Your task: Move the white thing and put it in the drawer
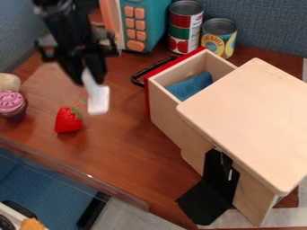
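Observation:
At the upper left, my black gripper (pixel 90 76) hangs over the table, shut on the upper end of a white thing (pixel 98 99), which dangles below the fingertips. To their right is the open wooden drawer (pixel 165 101), with a red front and a black handle facing the upper left. A blue cloth-like piece (pixel 190 85) lies inside the drawer.
A strawberry (pixel 68 120) sits just below the white thing, and a cupcake (pixel 12 103) stands at the left edge. Two cans (pixel 186 27) and a teal toy microwave (pixel 144 22) stand behind. The wooden cabinet top (pixel 252 121) covers the right side.

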Robot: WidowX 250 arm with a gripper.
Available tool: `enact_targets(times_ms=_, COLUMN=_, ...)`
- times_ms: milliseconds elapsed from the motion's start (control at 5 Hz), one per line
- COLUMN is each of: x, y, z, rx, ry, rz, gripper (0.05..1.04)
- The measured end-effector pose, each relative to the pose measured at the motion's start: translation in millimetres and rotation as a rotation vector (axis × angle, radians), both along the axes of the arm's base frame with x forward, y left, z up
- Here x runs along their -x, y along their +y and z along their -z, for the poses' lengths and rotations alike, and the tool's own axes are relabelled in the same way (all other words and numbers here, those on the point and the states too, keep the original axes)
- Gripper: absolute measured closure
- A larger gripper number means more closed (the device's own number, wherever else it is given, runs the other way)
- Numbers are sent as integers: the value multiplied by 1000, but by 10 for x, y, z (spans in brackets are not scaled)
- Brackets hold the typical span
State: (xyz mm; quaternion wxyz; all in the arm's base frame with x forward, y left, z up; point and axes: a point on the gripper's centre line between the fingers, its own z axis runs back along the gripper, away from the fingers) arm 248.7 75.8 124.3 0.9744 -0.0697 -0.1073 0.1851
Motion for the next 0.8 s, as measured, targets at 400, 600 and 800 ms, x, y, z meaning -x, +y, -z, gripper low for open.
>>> enact_targets(times_ms=400, x=-277, y=-492, z=-424, rx=30, ry=-15, rz=46, gripper=729)
enact_targets(times_ms=600, x=-425, y=-698, z=-377, rx=18, ry=16, rz=61, gripper=729)
enact_targets(times_ms=800, x=-583, y=-934, z=-340, rx=2, ry=30, rz=73, gripper=729)
